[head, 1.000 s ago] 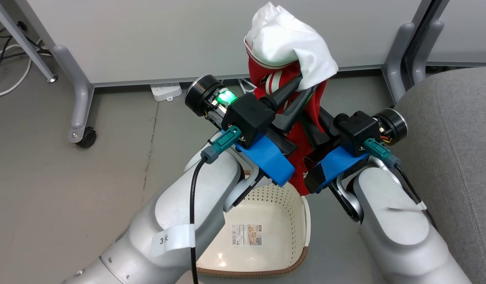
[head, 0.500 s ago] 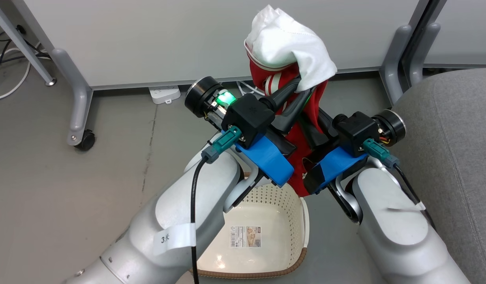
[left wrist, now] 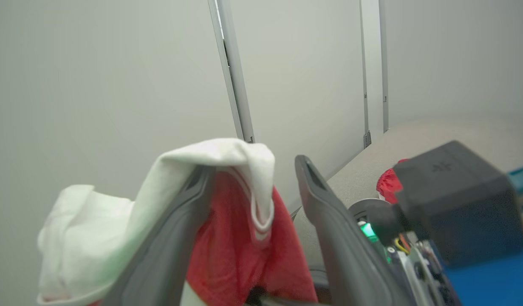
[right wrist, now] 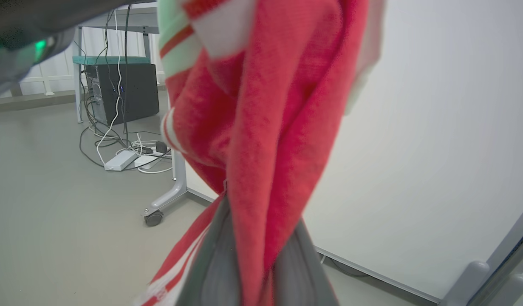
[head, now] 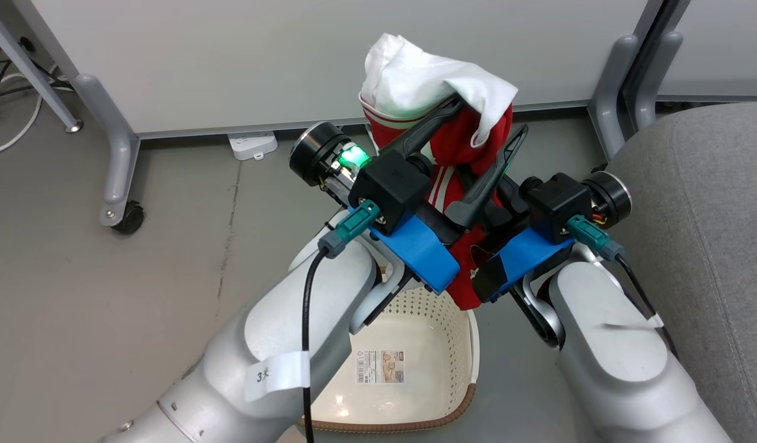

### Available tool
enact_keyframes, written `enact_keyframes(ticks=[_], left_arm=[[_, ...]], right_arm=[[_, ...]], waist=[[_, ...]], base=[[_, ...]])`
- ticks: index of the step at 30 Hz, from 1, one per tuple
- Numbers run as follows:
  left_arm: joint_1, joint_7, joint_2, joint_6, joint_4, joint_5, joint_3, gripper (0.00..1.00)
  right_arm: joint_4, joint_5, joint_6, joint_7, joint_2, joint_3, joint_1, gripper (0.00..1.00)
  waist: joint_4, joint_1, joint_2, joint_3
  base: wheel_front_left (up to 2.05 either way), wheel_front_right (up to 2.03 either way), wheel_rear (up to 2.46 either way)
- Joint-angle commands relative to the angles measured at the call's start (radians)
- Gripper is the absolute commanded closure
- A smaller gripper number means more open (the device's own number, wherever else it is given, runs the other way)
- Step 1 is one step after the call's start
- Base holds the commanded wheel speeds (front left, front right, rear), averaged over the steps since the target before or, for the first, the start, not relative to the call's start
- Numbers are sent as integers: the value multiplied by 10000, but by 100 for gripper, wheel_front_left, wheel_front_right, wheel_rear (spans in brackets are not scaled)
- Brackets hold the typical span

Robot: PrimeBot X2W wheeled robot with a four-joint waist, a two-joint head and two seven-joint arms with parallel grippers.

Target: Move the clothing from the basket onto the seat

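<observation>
Both touch clothing [head: 415,86]: left gripper [head: 490,115] wide apart, right gripper [right wrist: 261,221] clamped.

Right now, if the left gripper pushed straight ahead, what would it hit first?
The clothing, draped over one finger of the open left gripper. Beyond it, probably the pale wall panel.

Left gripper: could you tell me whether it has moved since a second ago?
Yes: the left gripper opened, one finger swinging right toward the seat.
</observation>
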Motion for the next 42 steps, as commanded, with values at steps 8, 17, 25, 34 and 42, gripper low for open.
enact_keyframes(ticks=[8, 17, 25, 34, 42], left_arm=[[-52, -47, -7, 82, 98, 293, -103, 0], [-62, -47, -2, 9, 130, 465, -339, 0], [-185, -47, 1, -40, 331, 569, -576, 0], [-214, -47, 46, -72, 451, 822, -573, 0], [-156, -47, 143, -160, 474, 1024, -614, 0]], right_arm=[[-277, 99, 1, -34, -166, -195, -183, 100], [-648, 132, 1, -34, -260, -1014, -286, 100], [-1095, 105, 1, -34, -396, -2028, -161, 100], [-1730, 128, 1, -34, -516, -3272, 133, 100], [-2323, 110, 1, -34, -631, -4266, 499, 100]], waist=[[-382, 0, 0, 361], [-1221, 0, 0, 919], [-1972, 0, 0, 1501], [-2703, 0, 0, 2023], [-3334, 0, 0, 2295]], base=[[0, 0, 0], [0, 0, 0], [0, 0, 0], [0, 0, 0], [0, 0, 0]])
